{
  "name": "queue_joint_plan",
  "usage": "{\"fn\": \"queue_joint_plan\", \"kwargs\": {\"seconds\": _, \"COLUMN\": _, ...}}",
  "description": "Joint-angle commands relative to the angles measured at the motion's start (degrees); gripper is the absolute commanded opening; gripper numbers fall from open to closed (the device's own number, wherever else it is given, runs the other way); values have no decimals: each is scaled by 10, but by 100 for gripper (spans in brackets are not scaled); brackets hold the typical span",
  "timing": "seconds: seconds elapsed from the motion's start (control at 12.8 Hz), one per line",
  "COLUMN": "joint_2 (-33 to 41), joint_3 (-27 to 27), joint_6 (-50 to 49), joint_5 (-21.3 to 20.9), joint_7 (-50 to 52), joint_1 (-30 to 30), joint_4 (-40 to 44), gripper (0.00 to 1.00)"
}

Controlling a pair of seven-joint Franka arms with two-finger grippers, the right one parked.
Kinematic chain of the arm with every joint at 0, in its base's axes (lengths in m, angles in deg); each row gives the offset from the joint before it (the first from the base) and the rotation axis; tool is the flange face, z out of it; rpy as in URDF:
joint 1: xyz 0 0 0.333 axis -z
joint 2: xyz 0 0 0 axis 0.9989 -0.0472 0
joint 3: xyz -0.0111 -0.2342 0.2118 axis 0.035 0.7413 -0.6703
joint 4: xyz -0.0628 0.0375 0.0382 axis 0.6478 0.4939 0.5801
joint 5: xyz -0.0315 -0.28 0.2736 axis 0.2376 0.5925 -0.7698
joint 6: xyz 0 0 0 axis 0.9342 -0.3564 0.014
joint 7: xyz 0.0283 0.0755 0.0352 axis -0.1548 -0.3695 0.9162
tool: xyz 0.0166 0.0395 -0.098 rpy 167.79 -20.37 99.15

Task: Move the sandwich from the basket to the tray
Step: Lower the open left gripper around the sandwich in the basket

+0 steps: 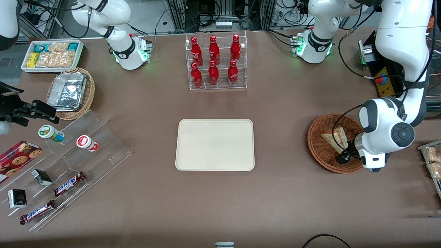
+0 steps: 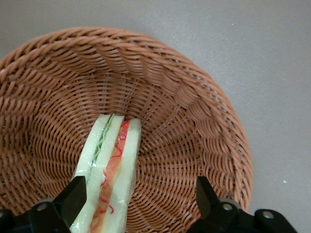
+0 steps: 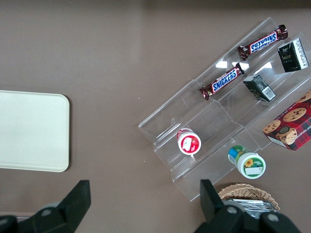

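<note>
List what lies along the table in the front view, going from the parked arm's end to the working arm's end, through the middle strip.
Cookie box → clear stepped stand → tray → basket holding the sandwich → gripper, open over the basket.

Brown table bearing tray, basket, bottle rack.

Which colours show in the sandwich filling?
Red and green between pale bread on the sandwich, clearest in the left wrist view.

Robotics lab w/ mock shop: cable racks, snack displays.
</note>
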Motion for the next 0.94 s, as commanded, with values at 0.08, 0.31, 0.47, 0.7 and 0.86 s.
{"fn": "queue_joint_plan", "kwargs": {"seconds": 0.08, "joint_2": 4, "joint_3": -1, "joint_6": -3, "joint_5": 2, "joint_7": 21, "joint_1": -3, "joint_4": -20, "gripper": 100}}
{"fn": "queue_joint_plan", "kwargs": {"seconds": 0.31, "joint_2": 7, "joint_3": -1, "joint_6": -8, "joint_5": 2, "joint_7": 28, "joint_1": 1, "joint_4": -14, "gripper": 100}}
{"fn": "queue_joint_plan", "kwargs": {"seconds": 0.47, "joint_2": 8, "joint_3": -1, "joint_6": -10, "joint_5": 2, "joint_7": 28, "joint_1": -1, "joint_4": -13, "gripper": 100}}
{"fn": "queue_joint_plan", "kwargs": {"seconds": 0.7, "joint_2": 14, "joint_3": -1, "joint_6": -26, "joint_5": -3, "joint_7": 29, "joint_1": 1, "joint_4": -13, "gripper": 100}}
{"fn": "queue_joint_plan", "kwargs": {"seconds": 0.86, "joint_2": 16, "joint_3": -1, "joint_6": -31, "joint_5": -4, "joint_7": 28, "joint_1": 1, "joint_4": -11, "gripper": 100}}
